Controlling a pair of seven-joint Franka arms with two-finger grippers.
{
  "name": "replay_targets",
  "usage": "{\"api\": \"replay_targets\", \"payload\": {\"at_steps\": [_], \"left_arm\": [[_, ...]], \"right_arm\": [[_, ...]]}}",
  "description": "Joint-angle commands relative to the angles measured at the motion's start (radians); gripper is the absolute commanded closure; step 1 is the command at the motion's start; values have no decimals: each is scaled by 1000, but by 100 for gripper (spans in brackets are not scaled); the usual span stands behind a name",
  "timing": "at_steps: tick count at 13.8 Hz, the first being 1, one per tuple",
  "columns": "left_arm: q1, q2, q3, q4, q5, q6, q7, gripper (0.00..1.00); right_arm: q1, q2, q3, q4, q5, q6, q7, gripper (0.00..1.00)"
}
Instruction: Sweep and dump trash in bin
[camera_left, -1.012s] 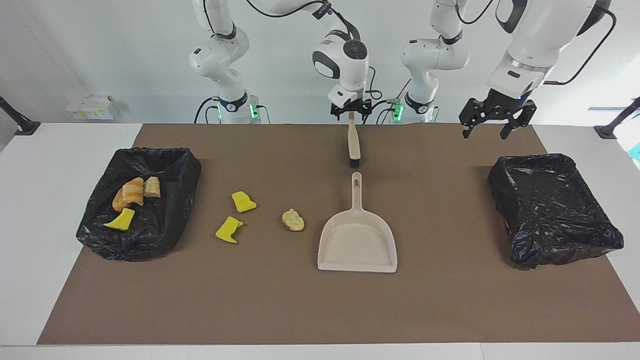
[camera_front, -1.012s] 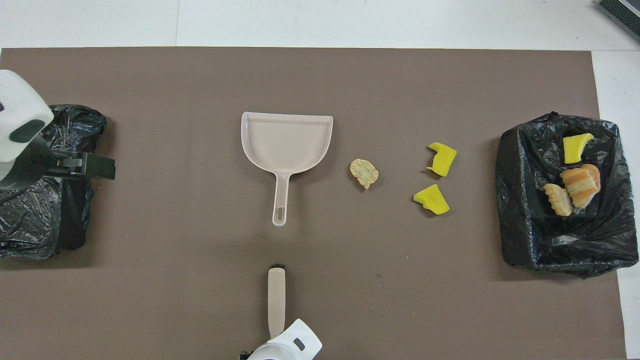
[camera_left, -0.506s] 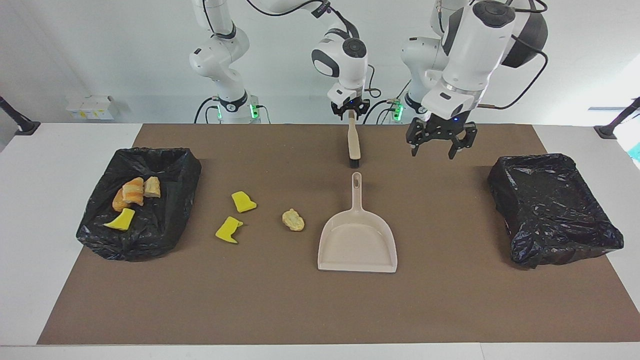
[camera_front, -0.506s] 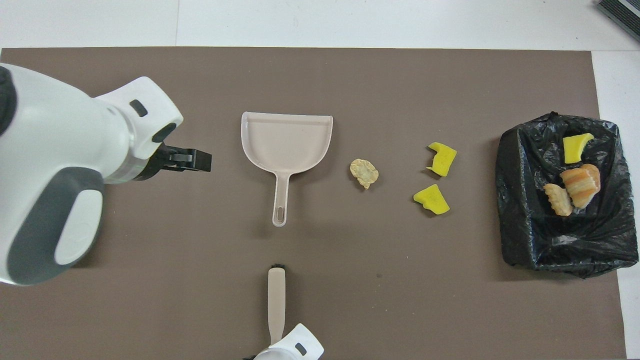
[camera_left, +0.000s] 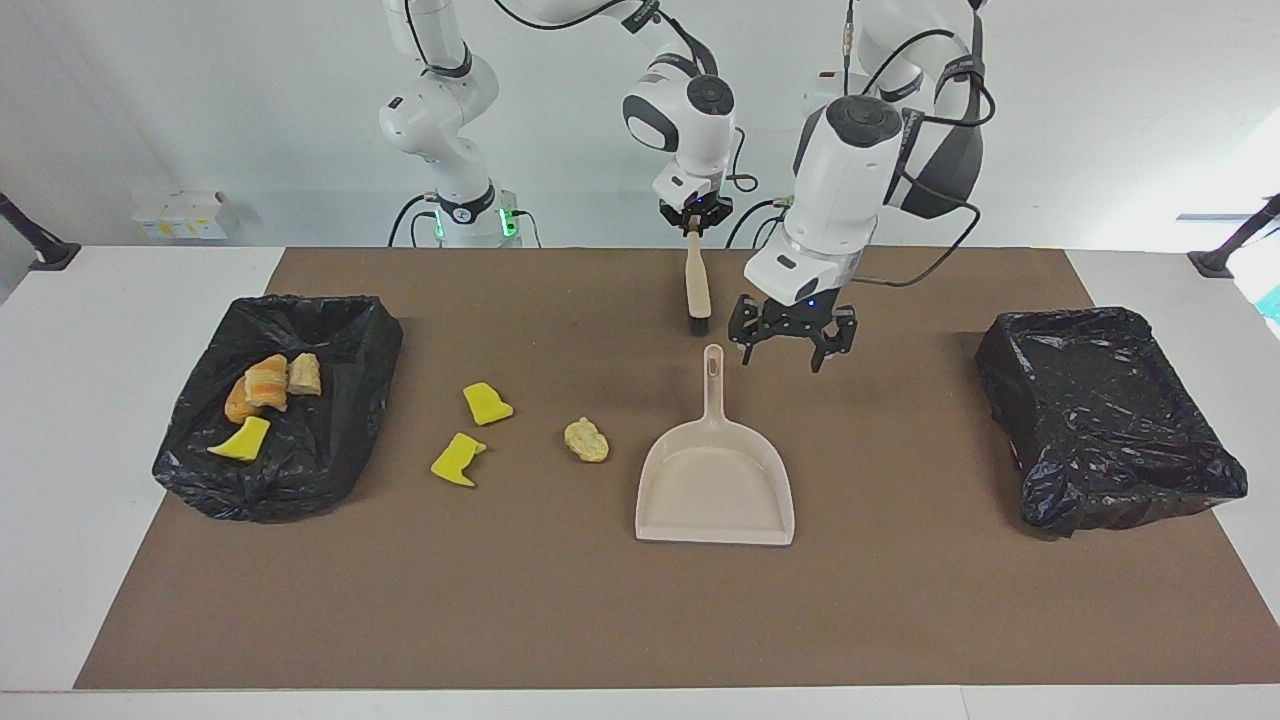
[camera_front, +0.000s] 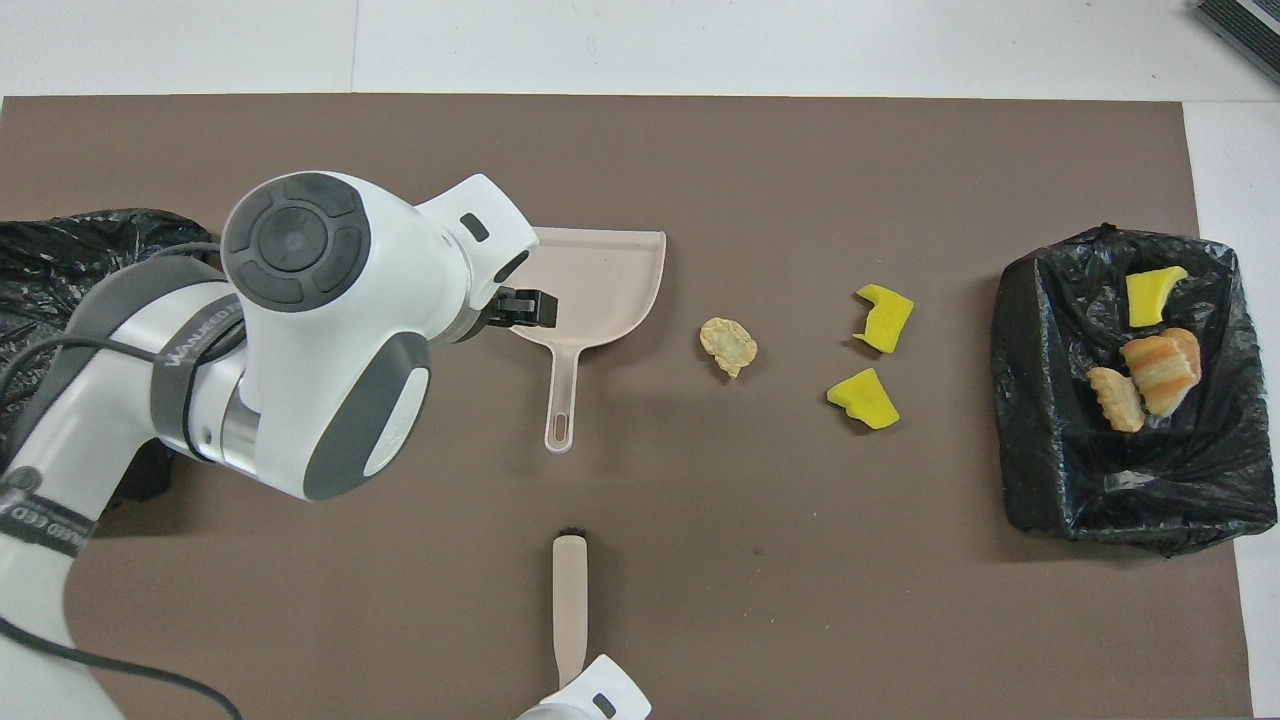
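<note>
Three pieces of trash lie on the brown mat: two yellow foam chunks (camera_left: 487, 403) (camera_left: 458, 460) and a tan lump (camera_left: 586, 440), the lump closest to the beige dustpan (camera_left: 715, 490). In the overhead view they are the yellow chunks (camera_front: 884, 318) (camera_front: 864, 398) and the lump (camera_front: 728, 346). The black-lined bin (camera_left: 330, 440) at the right arm's end holds several scraps. My right gripper (camera_left: 697, 222) is shut on the handle of the beige brush (camera_left: 697, 285), whose black bristles point at the dustpan's handle. My left gripper (camera_left: 790, 350) hangs open well above the mat, just beside that handle.
A second black-lined bin (camera_left: 1110, 420) sits at the left arm's end with nothing showing in it. In the overhead view the left arm covers part of it and a corner of the dustpan (camera_front: 600, 280). The brush (camera_front: 570, 610) lies nearer to the robots than the dustpan.
The left arm swung from above the bin at its end across to the dustpan's handle and came down. The right gripper closed on the brush handle, and the brush shifted slightly.
</note>
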Motion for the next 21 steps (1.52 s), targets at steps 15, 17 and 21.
{"api": "replay_targets", "payload": {"at_steps": [15,17,21], "left_arm": [[-91,92,14,-162,5,184,-114,0],[-95,89,13,-177,5,186,-115,5],[-98,91,7,-180,3,184,-111,9]], "right_arm": [[-553,-187,-11,121,-174,-504,-274,100],[-621,-190,-11,128,-230,-534,-378,100],[-769,-165,-9,132,-387,-511,-630,100]]}}
